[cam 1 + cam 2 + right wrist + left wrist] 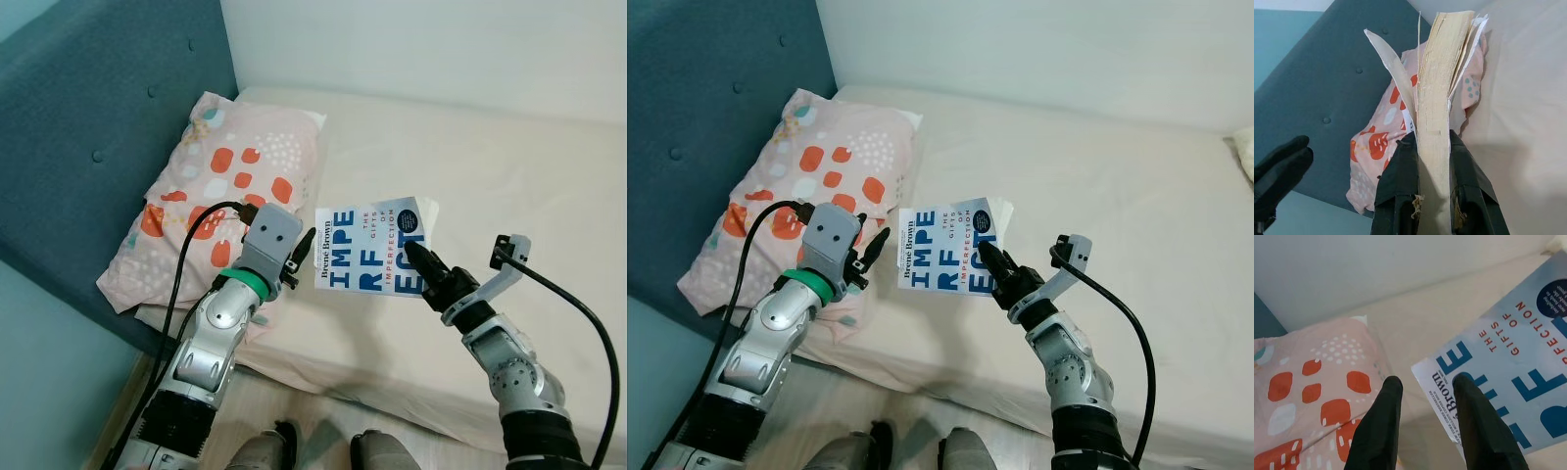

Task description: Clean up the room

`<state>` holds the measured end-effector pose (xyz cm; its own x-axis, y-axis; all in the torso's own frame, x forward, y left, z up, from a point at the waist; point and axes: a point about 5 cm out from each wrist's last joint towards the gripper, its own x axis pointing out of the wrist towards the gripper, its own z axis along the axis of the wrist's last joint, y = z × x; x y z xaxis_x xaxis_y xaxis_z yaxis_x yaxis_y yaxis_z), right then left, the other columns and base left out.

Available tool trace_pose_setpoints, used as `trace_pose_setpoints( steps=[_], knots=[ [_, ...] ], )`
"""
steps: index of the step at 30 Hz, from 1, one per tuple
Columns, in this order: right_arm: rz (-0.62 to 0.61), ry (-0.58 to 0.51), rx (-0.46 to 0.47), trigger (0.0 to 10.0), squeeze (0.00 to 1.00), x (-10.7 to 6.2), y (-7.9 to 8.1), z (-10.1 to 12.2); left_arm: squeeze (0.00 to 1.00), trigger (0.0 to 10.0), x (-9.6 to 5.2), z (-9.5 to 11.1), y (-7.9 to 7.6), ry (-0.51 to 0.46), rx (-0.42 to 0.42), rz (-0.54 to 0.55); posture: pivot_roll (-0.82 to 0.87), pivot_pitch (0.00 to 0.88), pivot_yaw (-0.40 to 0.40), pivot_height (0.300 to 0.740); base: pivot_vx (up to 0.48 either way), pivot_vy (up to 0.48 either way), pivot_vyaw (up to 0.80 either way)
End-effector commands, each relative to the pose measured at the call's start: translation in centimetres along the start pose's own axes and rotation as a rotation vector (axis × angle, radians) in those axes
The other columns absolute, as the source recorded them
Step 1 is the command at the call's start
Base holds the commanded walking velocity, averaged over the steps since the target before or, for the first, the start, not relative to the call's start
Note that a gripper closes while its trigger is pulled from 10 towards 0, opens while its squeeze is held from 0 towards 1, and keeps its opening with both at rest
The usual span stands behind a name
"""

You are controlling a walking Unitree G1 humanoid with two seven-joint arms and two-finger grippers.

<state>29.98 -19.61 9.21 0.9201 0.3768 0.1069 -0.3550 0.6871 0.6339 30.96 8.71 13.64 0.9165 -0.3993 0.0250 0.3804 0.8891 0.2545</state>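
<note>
A bare cream mattress [509, 186] spreads out from the corner of the room, and everything else sits in relation to it. At its head end a pink pillow [220, 186] with orange and white blotches lies partly over the mattress edge, leaning against a teal padded headboard [88, 117] with button tufts. A white wall [441, 49] runs along the mattress's far side. Below its near edge shows a strip of pale floor [294, 411], possibly wood.
</note>
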Motion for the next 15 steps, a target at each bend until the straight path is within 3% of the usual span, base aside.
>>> trace_pose_setpoints(
  steps=[1,15],
  knots=[
    [0.054,-0.021,0.031,10.0,0.00,0.35,0.57,0.32,0.00,10.0,-0.44,-0.44,0.07,0.026,0.000,-0.001,-0.08,0.105,0.085,0.720,0.000,0.000,0.00],
    [0.061,-0.021,0.041,10.0,0.00,0.59,0.46,0.54,0.00,10.0,-0.49,-0.42,-0.05,0.031,-0.004,0.001,-0.07,0.104,0.079,0.690,0.000,0.000,0.00]
  ],
)
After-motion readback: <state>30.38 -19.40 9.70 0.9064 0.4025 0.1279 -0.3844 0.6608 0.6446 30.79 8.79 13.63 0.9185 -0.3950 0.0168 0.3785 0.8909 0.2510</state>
